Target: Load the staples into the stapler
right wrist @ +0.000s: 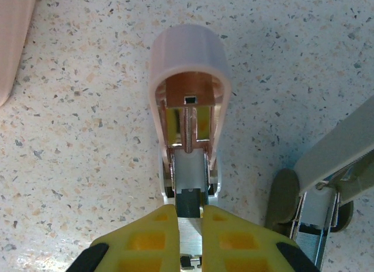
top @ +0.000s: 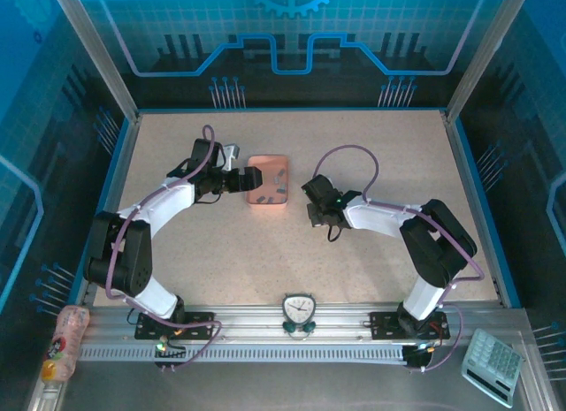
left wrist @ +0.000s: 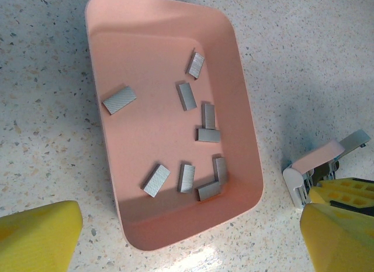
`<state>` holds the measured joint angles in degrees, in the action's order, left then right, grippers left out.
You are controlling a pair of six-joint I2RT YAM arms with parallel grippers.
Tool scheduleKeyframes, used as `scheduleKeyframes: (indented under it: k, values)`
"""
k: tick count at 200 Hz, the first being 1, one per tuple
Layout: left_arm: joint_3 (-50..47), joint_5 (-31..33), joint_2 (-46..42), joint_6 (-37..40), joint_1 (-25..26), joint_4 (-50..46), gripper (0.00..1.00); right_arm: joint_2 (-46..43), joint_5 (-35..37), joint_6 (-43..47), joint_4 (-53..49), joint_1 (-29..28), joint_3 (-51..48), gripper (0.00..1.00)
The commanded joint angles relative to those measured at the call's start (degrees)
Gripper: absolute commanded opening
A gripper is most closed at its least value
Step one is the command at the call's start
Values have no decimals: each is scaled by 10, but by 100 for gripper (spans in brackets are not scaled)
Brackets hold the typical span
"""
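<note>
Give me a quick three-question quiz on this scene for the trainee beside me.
1. How many staples lie in the salmon-pink tray?
2. True or false: the left gripper is shut on one of the staples.
3. What is the right gripper clamped on? A the salmon-pink tray; B the pink stapler; C one of the staples.
Key: 1 nine; 2 false, it hangs open above the tray; 3 B.
</note>
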<state>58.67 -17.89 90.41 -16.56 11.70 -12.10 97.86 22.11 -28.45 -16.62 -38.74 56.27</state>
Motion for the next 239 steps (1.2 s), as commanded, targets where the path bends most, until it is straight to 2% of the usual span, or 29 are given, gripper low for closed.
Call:
scheduleKeyframes:
  k: [1,239]
  values:
    - [-1,-10,5,5,-7,7,97,-14,14,7,-15,-10,17,12]
    - [-1,-11,6,8,-7,4,97,8,19,10,-16,-2,2,12]
